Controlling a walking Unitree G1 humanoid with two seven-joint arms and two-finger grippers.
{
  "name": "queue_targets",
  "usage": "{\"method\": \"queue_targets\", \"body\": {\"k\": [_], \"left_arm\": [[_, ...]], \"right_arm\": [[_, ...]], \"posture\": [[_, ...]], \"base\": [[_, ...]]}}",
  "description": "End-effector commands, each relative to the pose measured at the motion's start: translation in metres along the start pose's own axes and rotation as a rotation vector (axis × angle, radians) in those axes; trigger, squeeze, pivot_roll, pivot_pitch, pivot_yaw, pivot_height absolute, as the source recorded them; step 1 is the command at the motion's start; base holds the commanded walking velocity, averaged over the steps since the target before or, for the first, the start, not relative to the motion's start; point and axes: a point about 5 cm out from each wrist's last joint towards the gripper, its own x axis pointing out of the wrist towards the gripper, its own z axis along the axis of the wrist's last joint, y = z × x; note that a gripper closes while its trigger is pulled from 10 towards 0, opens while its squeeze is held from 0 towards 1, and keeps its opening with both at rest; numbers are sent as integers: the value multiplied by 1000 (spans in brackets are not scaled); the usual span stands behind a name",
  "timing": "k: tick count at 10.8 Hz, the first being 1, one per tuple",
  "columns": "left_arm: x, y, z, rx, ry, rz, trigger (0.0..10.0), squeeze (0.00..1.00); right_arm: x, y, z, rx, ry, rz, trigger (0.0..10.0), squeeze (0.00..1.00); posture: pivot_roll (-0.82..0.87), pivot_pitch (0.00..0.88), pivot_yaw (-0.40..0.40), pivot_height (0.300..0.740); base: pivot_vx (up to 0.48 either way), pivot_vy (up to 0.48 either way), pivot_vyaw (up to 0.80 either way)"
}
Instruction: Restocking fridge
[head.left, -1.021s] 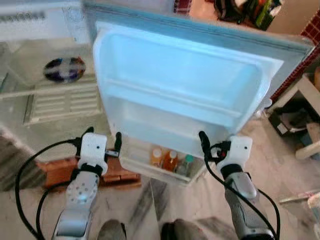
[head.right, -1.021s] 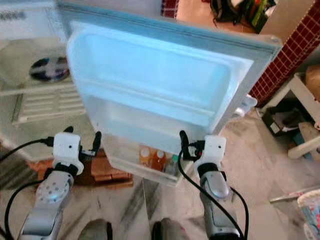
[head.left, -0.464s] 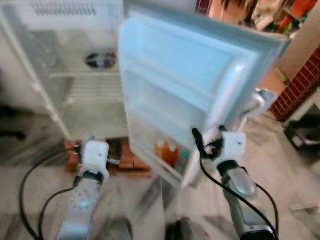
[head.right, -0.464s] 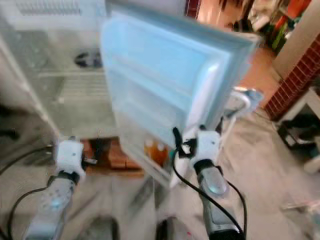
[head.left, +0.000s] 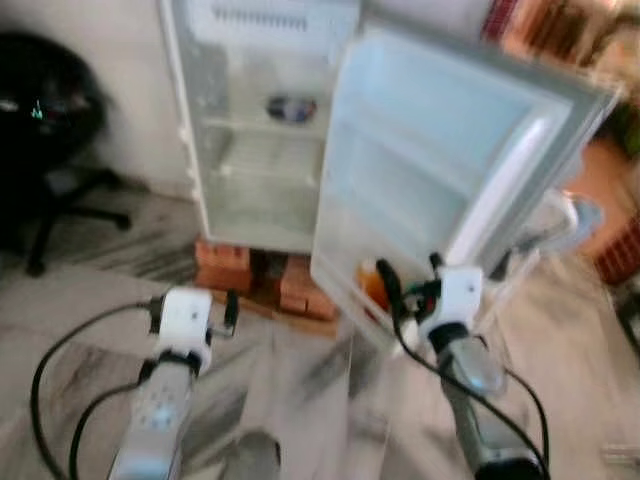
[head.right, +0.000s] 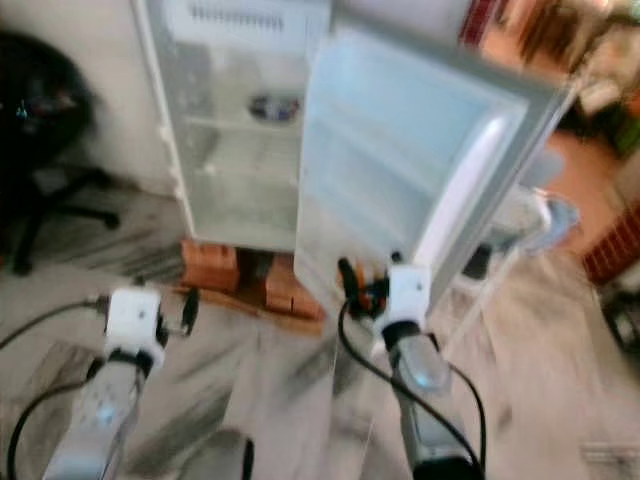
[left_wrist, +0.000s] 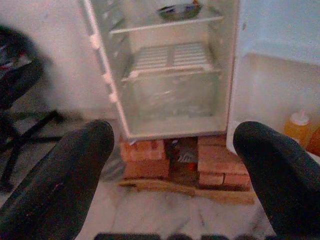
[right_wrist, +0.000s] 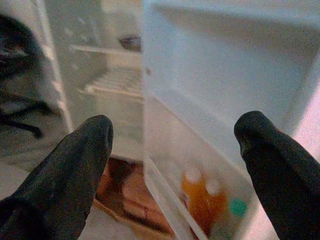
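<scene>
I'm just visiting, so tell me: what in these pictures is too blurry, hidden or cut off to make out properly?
- Bottles in the door's bottom rack: right wrist view is soft, labels unreadable; a green-capped one is half hidden by the rack wall.
- Dish on the fridge's upper shelf: small and blurred in the head views, contents unclear.
- Black chair: cut off by the picture's left edge.
- Under the fridge: bricks show, the dark gap between them is unclear.

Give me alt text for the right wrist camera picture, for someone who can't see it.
An open fridge door with orange bottles and a green-capped bottle standing in its bottom shelf, seen between the right hand's two spread black fingers. Behind, the fridge interior stands on bricks.
</scene>
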Motion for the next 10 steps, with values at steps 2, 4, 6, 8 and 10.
{"method": "queue_targets", "body": {"k": [2, 4, 6, 8, 10], "left_arm": [[2, 0, 4, 20, -24, 1, 10000, 0], [3, 3, 4, -9, -30, -6, 10000, 0], [4, 4, 5, -13, -39, -10, 10000, 0], [4, 4, 5, -11, -37, -8, 10000, 0], [2, 3, 3, -10, -34, -9, 10000, 0]], "right_arm": [[6, -9, 6, -23, -18, -50, 10000, 0], [7, -11, 7, -20, -27, -55, 10000, 0], [8, -11, 8, -19, -35, -54, 10000, 0], [7, -10, 9, 2, -46, -41, 10000, 0], [3, -11, 7, 12, -52, -56, 10000, 0]], "posture": [[165, 56, -73, 740], [164, 55, -74, 740], [165, 54, -74, 740], [167, 51, -74, 740], [164, 51, -72, 740]], "base": [[0, 0, 0], [0, 0, 0], [317, 0, 0], [352, -279, 0], [360, -294, 0]]}}
